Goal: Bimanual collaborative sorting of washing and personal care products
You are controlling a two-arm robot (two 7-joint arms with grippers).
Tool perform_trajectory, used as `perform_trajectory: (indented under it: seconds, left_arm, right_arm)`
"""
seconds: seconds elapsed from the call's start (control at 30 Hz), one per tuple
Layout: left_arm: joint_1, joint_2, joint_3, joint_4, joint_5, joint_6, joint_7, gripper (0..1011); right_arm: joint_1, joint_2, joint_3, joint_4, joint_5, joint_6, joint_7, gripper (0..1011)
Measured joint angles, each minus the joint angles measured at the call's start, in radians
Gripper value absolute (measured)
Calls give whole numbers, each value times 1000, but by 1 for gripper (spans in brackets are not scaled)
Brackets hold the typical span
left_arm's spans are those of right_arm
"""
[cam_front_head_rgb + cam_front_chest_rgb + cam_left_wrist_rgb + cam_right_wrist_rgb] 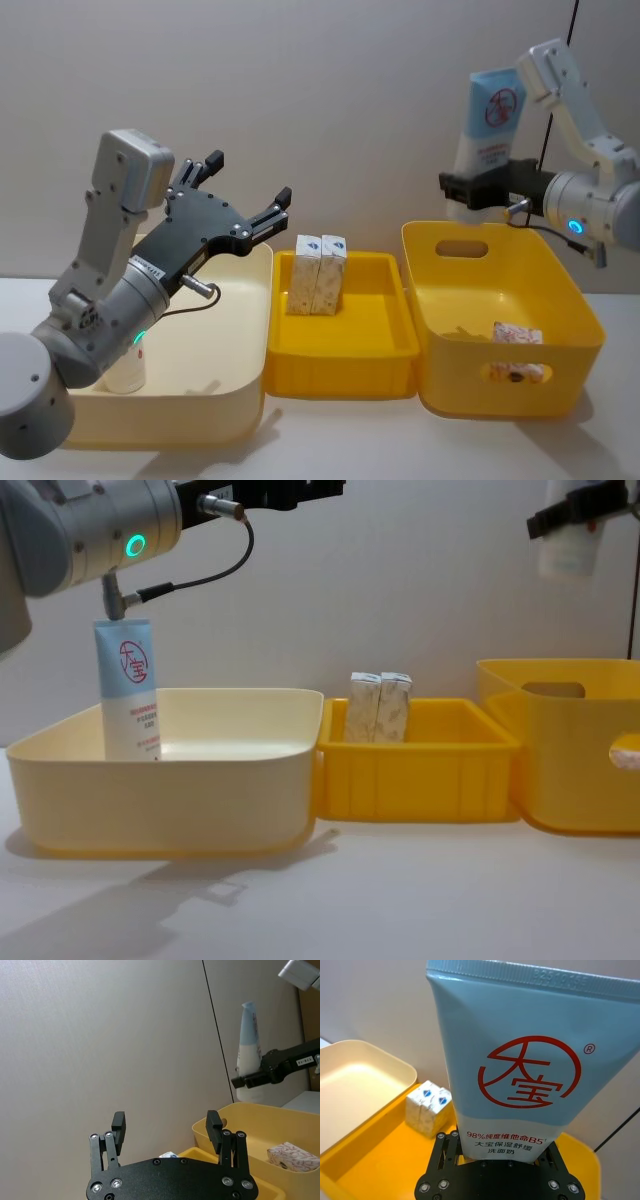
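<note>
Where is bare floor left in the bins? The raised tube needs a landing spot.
Cream plastic bin: wide floor free beside the standing light-blue tube. Shallow yellow tray: open in front of the two beige cartons. Deep yellow bin: a carton occupies its front.

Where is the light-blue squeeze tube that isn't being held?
The free light-blue squeeze tube stands upright in the cream plastic bin on the robot's left, near its outer wall, below the open left gripper.

Two cartons (318,274) stand in the middle bin (380,352).
</note>
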Motion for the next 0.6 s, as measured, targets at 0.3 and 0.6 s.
perform_trajectory:
  seconds: [0.3, 0.6]
  left_arm:
    - [0, 0, 0, 0, 0, 0, 0, 999]
    - [0, 0, 0, 0, 0, 0, 0, 1000]
  right_arm:
    - [16, -23, 3, 48, 43, 89, 41, 580]
    - [23, -35, 3, 71, 63, 125, 60, 608]
